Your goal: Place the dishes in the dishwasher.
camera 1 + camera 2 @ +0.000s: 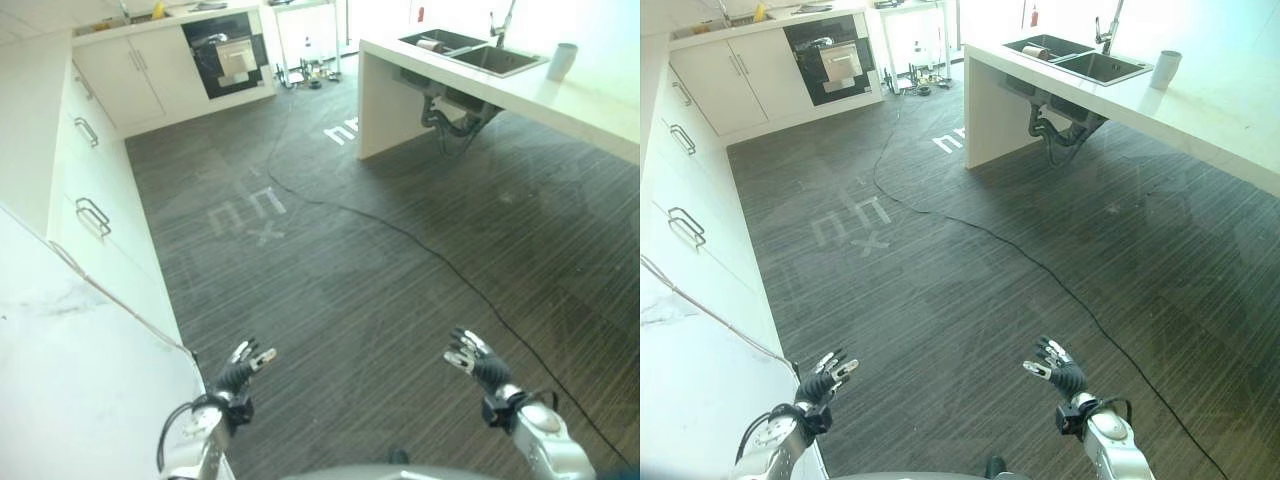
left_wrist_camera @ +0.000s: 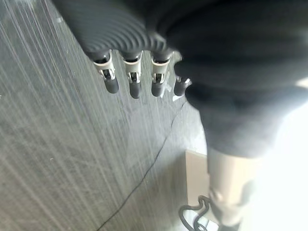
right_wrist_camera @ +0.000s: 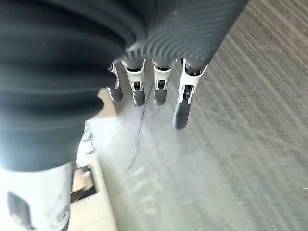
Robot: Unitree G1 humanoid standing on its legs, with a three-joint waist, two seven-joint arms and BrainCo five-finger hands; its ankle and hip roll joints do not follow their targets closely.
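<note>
My left hand and right hand hang low over the dark striped floor, both open and empty. The wrist views show the left hand's fingers and the right hand's fingers straight, with mostly floor beyond them. Far ahead on the right, a white island counter carries a sink with a roundish item in its far basin. A pale cup stands beside the sink. A dark built-in appliance sits in the far cabinet wall.
White cabinets with metal handles run along the left, ending in a white worktop beside my left arm. White tape marks lie on the floor ahead. Pipes hang under the sink.
</note>
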